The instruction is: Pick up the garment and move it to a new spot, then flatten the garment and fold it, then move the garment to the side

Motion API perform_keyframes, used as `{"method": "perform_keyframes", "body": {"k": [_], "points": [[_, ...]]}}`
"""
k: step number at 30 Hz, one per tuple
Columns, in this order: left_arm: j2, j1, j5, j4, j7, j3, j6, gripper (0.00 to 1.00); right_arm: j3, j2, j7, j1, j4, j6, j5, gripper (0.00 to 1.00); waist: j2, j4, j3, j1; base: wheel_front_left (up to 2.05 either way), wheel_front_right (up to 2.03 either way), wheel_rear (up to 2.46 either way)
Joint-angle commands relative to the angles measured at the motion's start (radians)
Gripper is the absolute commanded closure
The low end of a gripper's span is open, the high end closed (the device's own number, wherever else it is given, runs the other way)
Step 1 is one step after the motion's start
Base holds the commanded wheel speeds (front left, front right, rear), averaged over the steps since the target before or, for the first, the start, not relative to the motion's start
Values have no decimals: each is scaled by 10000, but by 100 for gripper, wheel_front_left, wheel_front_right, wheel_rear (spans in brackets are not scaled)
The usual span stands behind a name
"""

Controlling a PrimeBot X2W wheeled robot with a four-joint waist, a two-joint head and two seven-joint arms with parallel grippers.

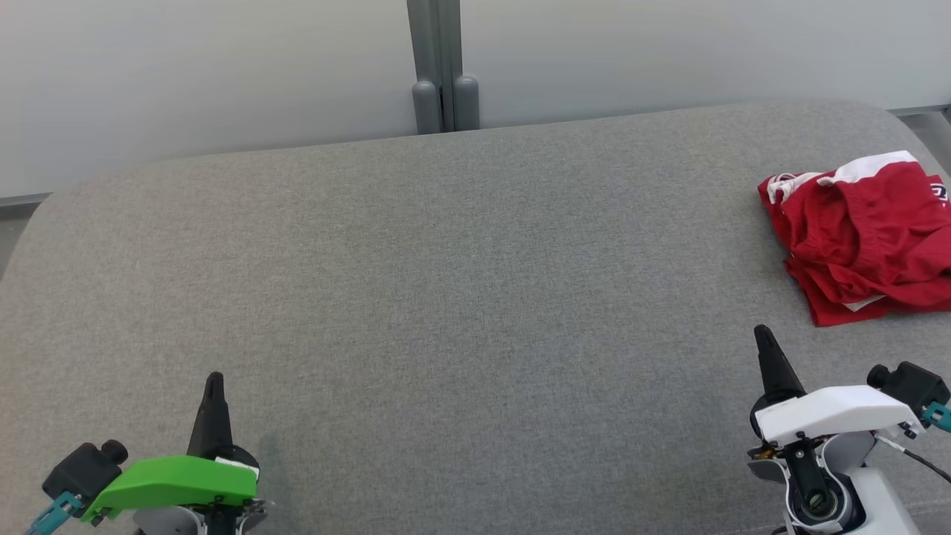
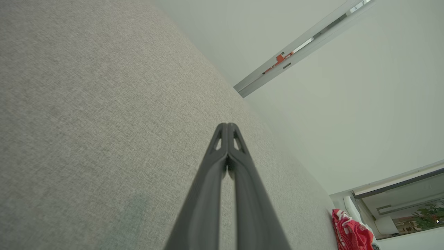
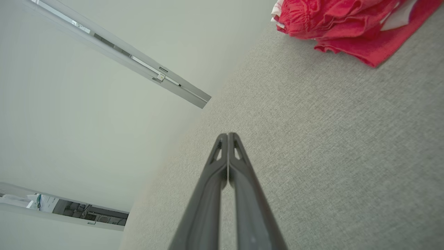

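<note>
The garment (image 1: pixel 865 238) is a red piece of clothing with white trim, lying crumpled at the far right of the grey upholstered surface (image 1: pixel 461 297). It also appears at the top right of the right wrist view as red folds (image 3: pixel 350 24) and small at the lower right of the left wrist view (image 2: pixel 352 234). My right gripper (image 1: pixel 763 334) stands shut and empty at the lower right, a short way in front of the garment and apart from it. My left gripper (image 1: pixel 215 379) is shut and empty at the lower left, far from the garment. Both pairs of fingertips touch in the wrist views (image 2: pixel 227 125) (image 3: pixel 228 135).
The grey surface has rounded far corners and ends at a pale wall (image 1: pixel 223 74) with a grey vertical post (image 1: pixel 443 67) behind its middle. The garment lies close to the surface's right edge. A wide stretch of bare fabric lies between the two grippers.
</note>
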Motion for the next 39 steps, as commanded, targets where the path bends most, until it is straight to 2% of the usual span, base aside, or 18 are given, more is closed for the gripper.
{"method": "perform_keyframes", "body": {"k": [1, 39], "points": [[63, -302, -350, -162, 83, 83, -85, 100, -61, -11, 82, 16, -184, 4, 312, 100, 0, 4, -3, 0, 0, 0, 0], [96, -469, -3955, -338, 1106, 449, -237, 100, -485, 114, 987, 245, -747, 4, 3872, 100, 0, 107, -86, 0, 0, 0, 0]]}}
